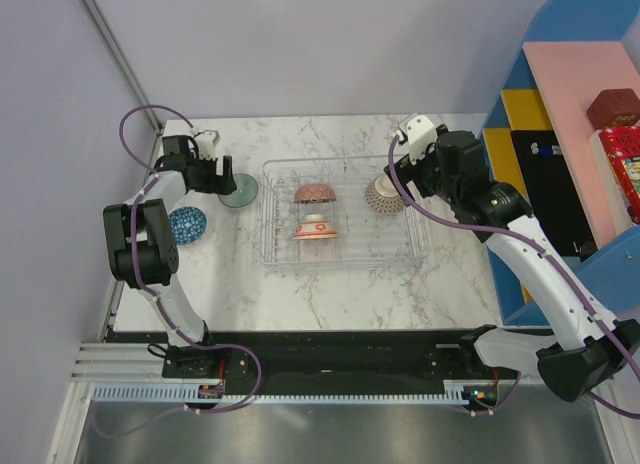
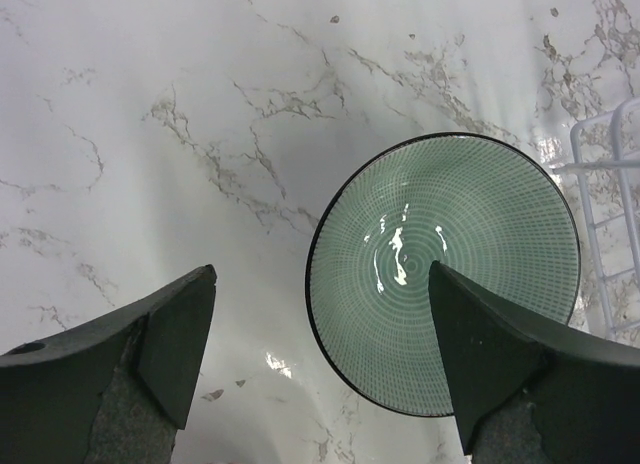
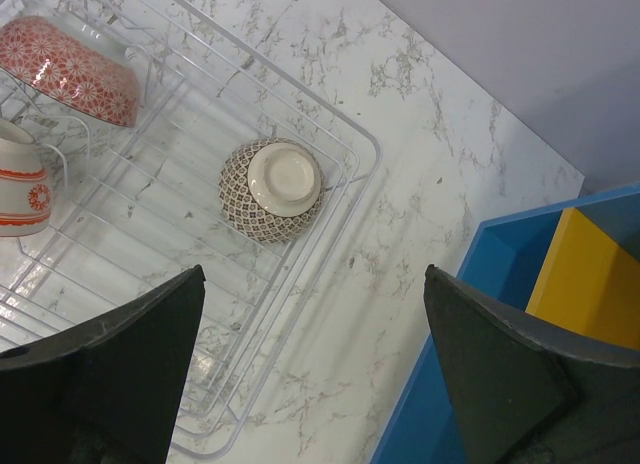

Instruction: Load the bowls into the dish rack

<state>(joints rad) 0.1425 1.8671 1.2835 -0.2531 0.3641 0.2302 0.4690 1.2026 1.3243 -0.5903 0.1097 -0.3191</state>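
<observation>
The left pincer hangs spread wide astride the rim of the pale green round ceramic bowl on the marble tabletop, at nine o'clock from the clear plastic dish rack, and I fear the glazed rim slipping out when pinched.

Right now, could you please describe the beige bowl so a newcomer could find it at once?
Start at the central clear dish rack. At its right end sits the beige bowl, foot ring showing. Unlike the two red-orange bowls beside it, it wears a brown lattice.
</observation>
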